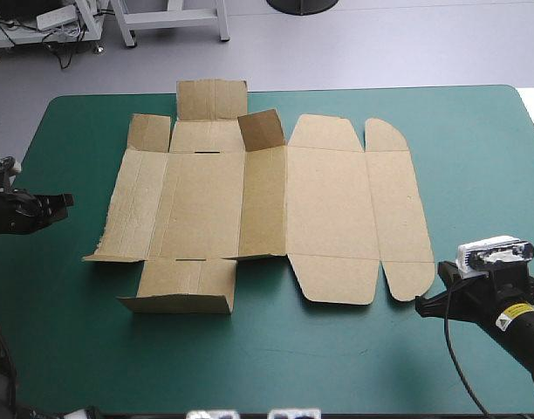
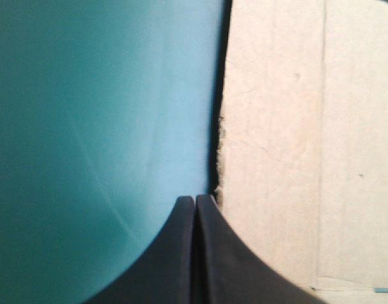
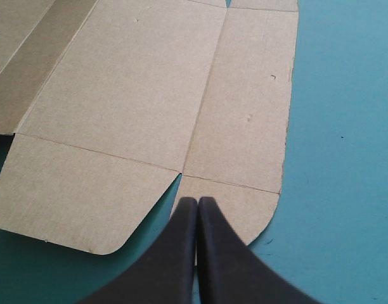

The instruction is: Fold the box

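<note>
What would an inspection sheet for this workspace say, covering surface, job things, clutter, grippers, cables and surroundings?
Surface: teal-green table cover, bare around the sheet.
Job's things: brown cut cardboard box, spread nearly flat; one small far flap stands up.
Clutter: nothing seen.
Grippers: left gripper shut, at the box's left edge; right gripper shut, at its rounded near-right flap.
Cables: black and white ones by the white frame, off the table at far left.
Surroundings: white metal frame and a black round base on the grey floor beyond the far edge.

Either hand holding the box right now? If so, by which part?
Nothing is held. The left hand and right hand are both shut with nothing between their fingers; the box lies mostly flat, ungripped.
</note>
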`<state>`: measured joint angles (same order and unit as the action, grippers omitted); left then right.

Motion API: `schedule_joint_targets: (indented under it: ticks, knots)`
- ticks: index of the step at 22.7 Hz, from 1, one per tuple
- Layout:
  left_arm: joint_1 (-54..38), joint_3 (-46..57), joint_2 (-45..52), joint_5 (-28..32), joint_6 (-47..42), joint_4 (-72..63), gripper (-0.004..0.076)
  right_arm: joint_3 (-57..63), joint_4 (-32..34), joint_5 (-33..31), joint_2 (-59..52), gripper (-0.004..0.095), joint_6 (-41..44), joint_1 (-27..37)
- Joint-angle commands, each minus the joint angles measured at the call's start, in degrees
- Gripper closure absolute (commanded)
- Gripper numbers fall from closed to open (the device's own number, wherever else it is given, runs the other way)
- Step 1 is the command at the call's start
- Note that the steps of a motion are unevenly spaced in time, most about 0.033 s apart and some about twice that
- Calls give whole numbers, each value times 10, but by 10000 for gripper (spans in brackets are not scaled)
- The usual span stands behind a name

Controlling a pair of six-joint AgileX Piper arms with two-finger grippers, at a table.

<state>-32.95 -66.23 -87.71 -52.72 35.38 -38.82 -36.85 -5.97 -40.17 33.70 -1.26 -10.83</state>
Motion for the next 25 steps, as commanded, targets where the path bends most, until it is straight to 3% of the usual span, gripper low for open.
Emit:
schedule_joint_targets:
  ticks: [1,7,9,12,13,15,25]
  knots:
    - [-18,-23,-30,-48,34,-99,734,-20,-3,31,4,922,-5,4]
    - [-18,-62,-116,-93,38,-124,734,-20,-3,30,4,922,-5,4]
    - [-18,-97,-135,-141,43,-122,724,-20,-3,29,4,922,-1,4]
    - [-18,-137,-157,-190,55,-120,619,-20,-3,29,4,922,6,4]
    - [-18,-155,-168,-215,55,-120,546,-20,-3,29,4,922,6,4]
    - [-18,-162,-173,-215,51,-113,475,-20,-3,29,4,922,6,4]
    - [-10,-161,-219,-215,40,-91,473,-20,9,29,4,922,23,4]
